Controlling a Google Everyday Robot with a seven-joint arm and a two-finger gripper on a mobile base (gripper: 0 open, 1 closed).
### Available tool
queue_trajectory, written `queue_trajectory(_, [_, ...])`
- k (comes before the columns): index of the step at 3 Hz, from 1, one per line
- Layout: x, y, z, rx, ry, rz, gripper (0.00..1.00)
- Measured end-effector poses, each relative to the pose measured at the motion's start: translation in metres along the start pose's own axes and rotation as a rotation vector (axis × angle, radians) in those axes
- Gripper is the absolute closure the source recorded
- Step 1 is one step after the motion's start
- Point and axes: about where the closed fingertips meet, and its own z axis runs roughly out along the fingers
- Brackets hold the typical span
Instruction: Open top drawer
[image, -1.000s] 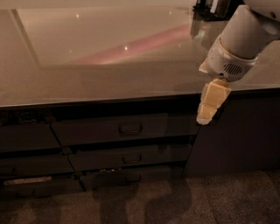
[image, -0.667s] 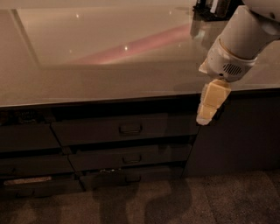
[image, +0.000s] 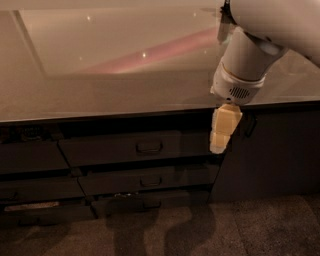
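The top drawer (image: 115, 148) is the widest dark grey front just under the counter edge, with a small loop handle (image: 149, 147) at its centre. It looks closed, flush with the fronts around it. My gripper (image: 218, 146) is cream-coloured and hangs down from the white arm (image: 244, 65). It sits in front of the drawer's right end, to the right of the handle and apart from it. It holds nothing that I can see.
A glossy countertop (image: 125, 75) overhangs the drawers. Two slimmer drawers (image: 150, 181) sit below the top one, and narrower fronts (image: 30, 157) lie to the left. A tall dark cabinet door (image: 275, 155) with an upright handle (image: 248, 126) is on the right. The floor (image: 200, 230) is dark carpet.
My gripper has moved left and a little lower, toward the top drawer's right end. The drawers have not moved.
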Motion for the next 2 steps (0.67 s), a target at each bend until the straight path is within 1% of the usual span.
queue_trajectory(1, [0.0000,0.0000,0.0000,0.000,0.000,0.000,0.00])
queue_trajectory(2, [-0.0014,-0.0011,0.0085,-0.080,-0.078,-0.029,0.00])
